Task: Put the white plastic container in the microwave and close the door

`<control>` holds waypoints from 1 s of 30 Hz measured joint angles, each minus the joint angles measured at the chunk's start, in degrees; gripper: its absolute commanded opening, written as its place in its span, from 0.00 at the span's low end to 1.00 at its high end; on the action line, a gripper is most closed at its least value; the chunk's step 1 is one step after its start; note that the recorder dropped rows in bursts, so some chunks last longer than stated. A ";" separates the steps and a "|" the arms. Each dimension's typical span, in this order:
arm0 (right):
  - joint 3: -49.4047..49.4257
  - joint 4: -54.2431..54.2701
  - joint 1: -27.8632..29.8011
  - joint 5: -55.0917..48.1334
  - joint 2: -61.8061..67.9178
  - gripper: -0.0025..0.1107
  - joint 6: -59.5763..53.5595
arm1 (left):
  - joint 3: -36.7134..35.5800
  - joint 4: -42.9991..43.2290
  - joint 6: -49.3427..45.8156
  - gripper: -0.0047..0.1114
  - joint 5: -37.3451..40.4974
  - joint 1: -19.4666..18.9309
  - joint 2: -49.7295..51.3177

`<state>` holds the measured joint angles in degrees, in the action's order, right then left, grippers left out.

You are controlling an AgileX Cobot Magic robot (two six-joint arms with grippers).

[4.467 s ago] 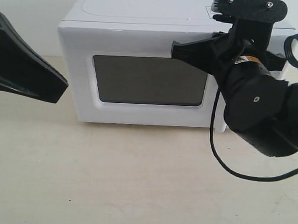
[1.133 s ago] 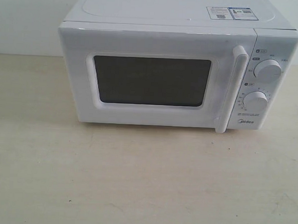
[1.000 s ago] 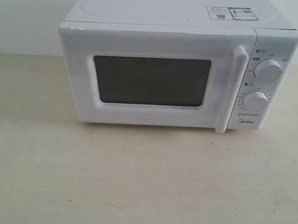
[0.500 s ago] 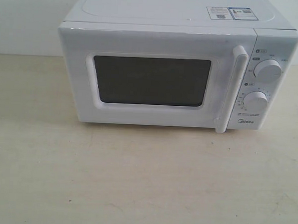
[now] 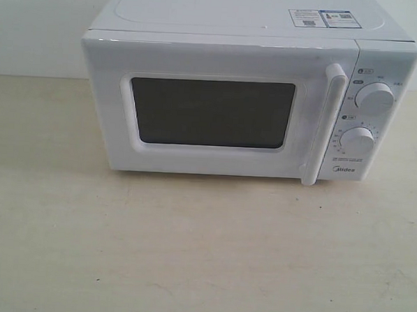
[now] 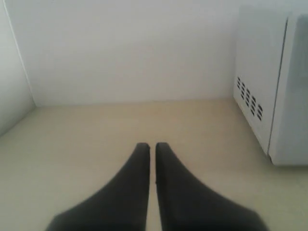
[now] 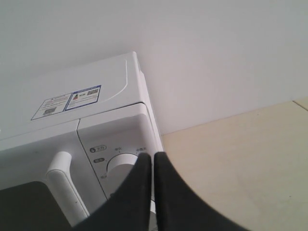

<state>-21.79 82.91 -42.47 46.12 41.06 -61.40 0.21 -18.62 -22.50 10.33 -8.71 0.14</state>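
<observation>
The white Midea microwave [image 5: 249,57] stands at the back of the beige table, its door [image 5: 211,113] shut flush, with the dark window and the tall white handle [image 5: 325,124]. The white plastic container is out of view. No gripper shows in the exterior view. In the left wrist view my left gripper [image 6: 152,147] is shut and empty over bare table, the microwave's vented side [image 6: 260,91] off to one side. In the right wrist view my right gripper [image 7: 152,156] is shut and empty, held off the microwave's knob panel [image 7: 118,144] near the handle [image 7: 65,185].
Two round knobs [image 5: 374,98] [image 5: 357,141] sit on the right panel. A pale wall runs behind the table [image 5: 203,253]. A wall corner [image 6: 21,62] shows in the left wrist view.
Both arms, which were in front of the microwave 4.5 s ago, have left the exterior view. My left gripper is still moving; my right gripper is at rest.
</observation>
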 measured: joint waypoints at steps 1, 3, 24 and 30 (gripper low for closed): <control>0.00 0.00 0.00 0.00 0.00 0.02 0.00 | 0.00 0.21 -0.42 0.08 3.25 0.00 0.00; 0.00 0.00 0.00 0.00 0.00 0.02 0.00 | 0.00 0.21 0.12 0.08 5.97 0.00 0.00; 0.00 0.00 0.00 0.00 0.00 0.02 0.00 | 0.00 16.76 23.38 0.08 6.76 0.00 0.00; 0.00 0.00 0.00 0.00 0.00 0.02 0.00 | 0.00 16.76 20.75 0.08 7.49 0.11 0.00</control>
<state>-21.79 82.91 -42.47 46.12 41.06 -61.40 0.21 -1.85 -1.75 17.82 -8.60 0.14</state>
